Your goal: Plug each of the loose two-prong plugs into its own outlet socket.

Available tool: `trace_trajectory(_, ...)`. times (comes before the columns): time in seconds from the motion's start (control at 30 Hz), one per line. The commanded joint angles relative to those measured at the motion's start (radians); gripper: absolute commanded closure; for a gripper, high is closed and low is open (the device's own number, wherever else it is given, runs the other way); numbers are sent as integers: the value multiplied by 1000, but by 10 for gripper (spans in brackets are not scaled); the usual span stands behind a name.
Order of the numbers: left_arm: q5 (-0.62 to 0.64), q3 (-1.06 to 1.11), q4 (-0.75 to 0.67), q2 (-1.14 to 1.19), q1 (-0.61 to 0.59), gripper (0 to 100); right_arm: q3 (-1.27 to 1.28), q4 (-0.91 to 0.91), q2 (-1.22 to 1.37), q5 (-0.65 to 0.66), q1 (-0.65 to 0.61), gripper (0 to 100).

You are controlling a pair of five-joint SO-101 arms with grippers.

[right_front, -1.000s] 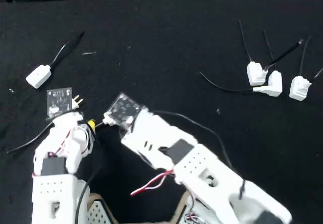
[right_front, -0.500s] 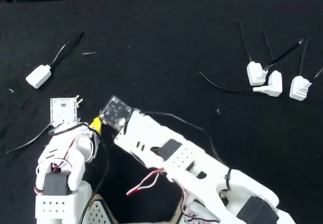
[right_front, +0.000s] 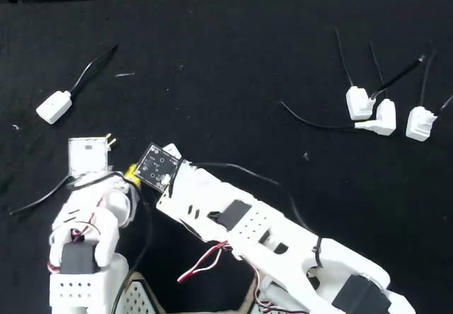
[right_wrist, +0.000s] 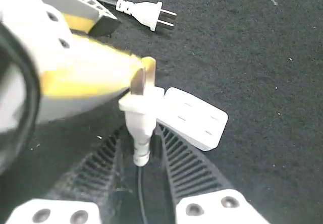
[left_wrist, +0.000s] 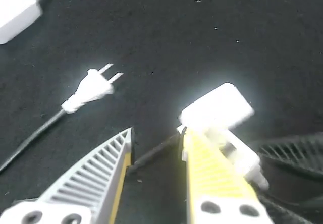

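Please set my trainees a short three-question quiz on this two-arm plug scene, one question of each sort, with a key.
1. True or false: the left gripper is shut on a plug.
2. Multiple choice: what is the right gripper shut on? A, a white plug; B, a screwdriver; C, nothing.
3. Fill in the blank: the loose plug lying on the table beyond the left gripper shows ___ prongs.

Key: 1 false, its fingers stand open; 2 A; 3 two.
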Motion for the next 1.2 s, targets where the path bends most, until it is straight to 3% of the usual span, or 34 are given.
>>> trace_trajectory(0.0, 133, -47, -41, -8, -168, 830, -4, -21, 12, -3, -32, 988)
trace_trajectory(0.13, 169, -84, -2, -8, -176, 830, -4, -21, 13, -3, -35, 988)
trace_trajectory(0.5, 89, -107, 57, -9, 28, 830, -4, -21, 13, -3, -35, 988)
trace_trajectory(0.7, 86, -56, 6, -9, 25, 830, -10, 15, 2, -3, -34, 988)
trace_trajectory(0.9, 5, -7, -52, -9, 21, 830, 22, 52, -102, -5, -34, 988)
trace_trajectory(1.07, 28, -77, -51, -9, -120, 830, 48, 52, -99, 2, -32, 988)
trace_trajectory(1.17, 107, -117, -46, -9, -165, 830, 33, 49, -45, 3, -32, 988)
